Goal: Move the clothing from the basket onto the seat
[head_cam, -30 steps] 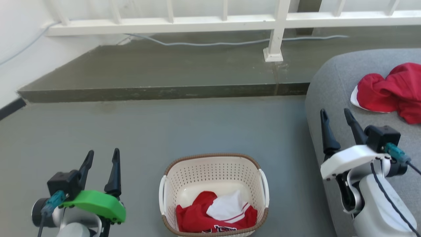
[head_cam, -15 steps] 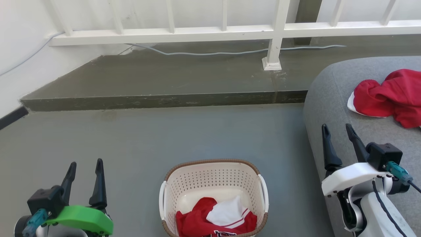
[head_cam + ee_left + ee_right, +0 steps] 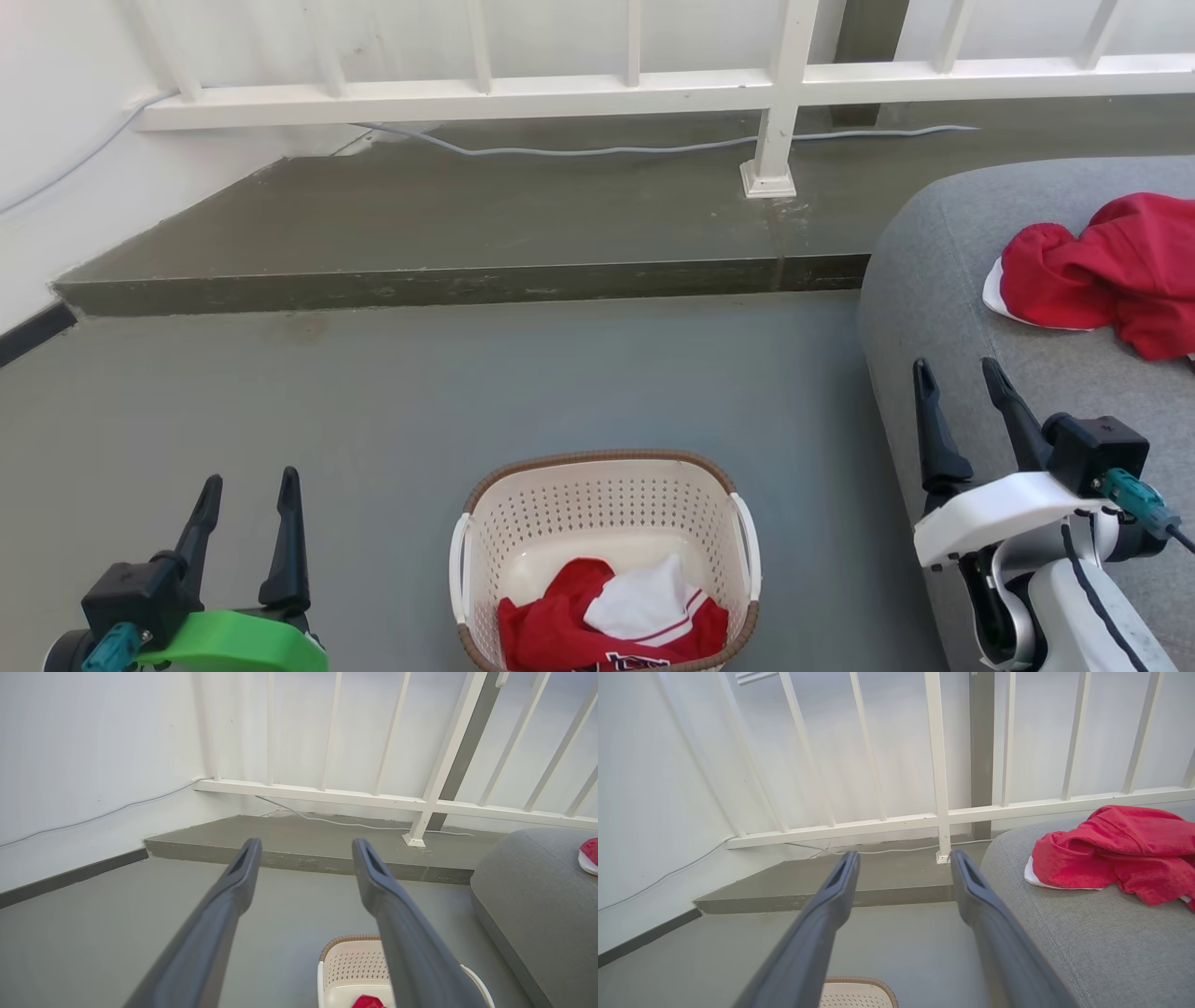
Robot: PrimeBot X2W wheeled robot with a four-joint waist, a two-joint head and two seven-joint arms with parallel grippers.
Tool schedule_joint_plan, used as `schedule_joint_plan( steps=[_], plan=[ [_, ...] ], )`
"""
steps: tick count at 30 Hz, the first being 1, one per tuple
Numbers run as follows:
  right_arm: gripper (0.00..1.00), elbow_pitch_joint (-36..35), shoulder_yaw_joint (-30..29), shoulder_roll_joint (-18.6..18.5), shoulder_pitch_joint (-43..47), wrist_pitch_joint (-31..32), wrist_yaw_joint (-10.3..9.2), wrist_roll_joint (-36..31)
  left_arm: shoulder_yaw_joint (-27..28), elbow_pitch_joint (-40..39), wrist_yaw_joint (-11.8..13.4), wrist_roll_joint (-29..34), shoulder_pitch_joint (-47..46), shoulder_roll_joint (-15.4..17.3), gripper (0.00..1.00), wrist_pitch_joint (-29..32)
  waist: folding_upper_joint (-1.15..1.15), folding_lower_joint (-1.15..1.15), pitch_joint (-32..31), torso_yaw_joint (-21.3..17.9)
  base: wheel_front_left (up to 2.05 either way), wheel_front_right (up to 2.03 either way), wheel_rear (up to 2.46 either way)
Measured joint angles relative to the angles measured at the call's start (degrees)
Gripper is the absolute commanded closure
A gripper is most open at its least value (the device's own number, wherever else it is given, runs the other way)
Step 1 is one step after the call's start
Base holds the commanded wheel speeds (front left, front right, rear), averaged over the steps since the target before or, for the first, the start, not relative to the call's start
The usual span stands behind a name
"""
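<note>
Basket (image 3: 607,499), cream and perforated with a brown rim, stands on the grey floor (image 3: 467,392) between the two arms, near the left side of the seat (image 3: 934,280).

Head view: one red garment (image 3: 546,635) lies crumpled in the part of the basket nearest the robot. A white fold lies on top of it, and dark white-edged lettering sits at the picture's bottom edge. The far part of the basket's floor is bare. A second red garment (image 3: 1106,266), white at one edge, lies heaped on the seat, well apart from the basket.

State of left gripper (image 3: 252,476): released, fingers apart, nothing between them, held above the floor to the basket's left. State of right gripper (image 3: 956,366): released and empty, over the seat's rounded left edge, short of the second red garment.

Left wrist view adds the basket's far corner beneath one finger, with a scrap of red inside, and a sliver of the second red garment at the picture's right edge.

Right wrist view gives the second red garment from closer, with its folds and white lining plain. The basket's brown rim is at the bottom edge.

Background: white railing (image 3: 560,91), with a grey cable (image 3: 607,149) lying along a raised step (image 3: 448,215).
</note>
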Motion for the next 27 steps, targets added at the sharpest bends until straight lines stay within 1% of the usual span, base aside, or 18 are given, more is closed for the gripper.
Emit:
schedule_joint_plan(
  steps=[3, 5, 13, 21, 23, 27],
  plan=[
    [0.0, -1.05, 0.0, -0.04, 0.04, 0.49, -0.03, 0.0, 0.03, -0.54, 0.0, 0.26, 0.5, -0.2, 0.0, 0.0, 0.0, 0.0, 0.15, 0.0, 0.0, 0.0, 0.0],
    [0.0, -1.72, -0.01, -0.09, 0.28, 0.66, -0.45, 0.0, 0.19, -0.82, 0.0, 0.29, 0.7, -0.33, 0.0, 0.0, 0.0, 0.0, 0.27, 0.0, 0.0, 0.0, 0.0],
    [0.0, -4.27, -0.13, -0.41, 1.19, 1.79, -0.55, -0.01, 1.22, -2.63, 0.0, 0.78, 1.61, -0.51, 0.0, 0.09, 0.0, 0.0, 1.01, -0.01, 0.0, 0.0, 0.0],
    [0.0, -6.88, -0.44, -0.62, 1.19, 2.53, -0.62, -0.1, 1.93, -4.56, 0.0, 2.55, 1.91, -0.76, 0.0, 0.6, 0.0, 0.0, 2.96, -0.33, 0.0, 0.0, 0.0],
    [0.0, -7.53, -0.44, -0.62, 1.19, 2.79, -1.02, -0.1, 1.98, -4.81, 0.0, 2.81, 1.92, -0.85, 0.0, 0.68, 0.0, 0.0, 3.58, -0.44, 0.0, 0.0, 0.0],
    [0.0, -8.91, -0.76, -0.74, 1.12, 2.96, -1.02, -0.1, 1.7, -6.0, 0.0, 3.22, 1.9, -0.81, 0.0, 1.79, 0.0, 0.0, 5.11, -0.7, 0.0, 0.0, 0.0]
  ],
)
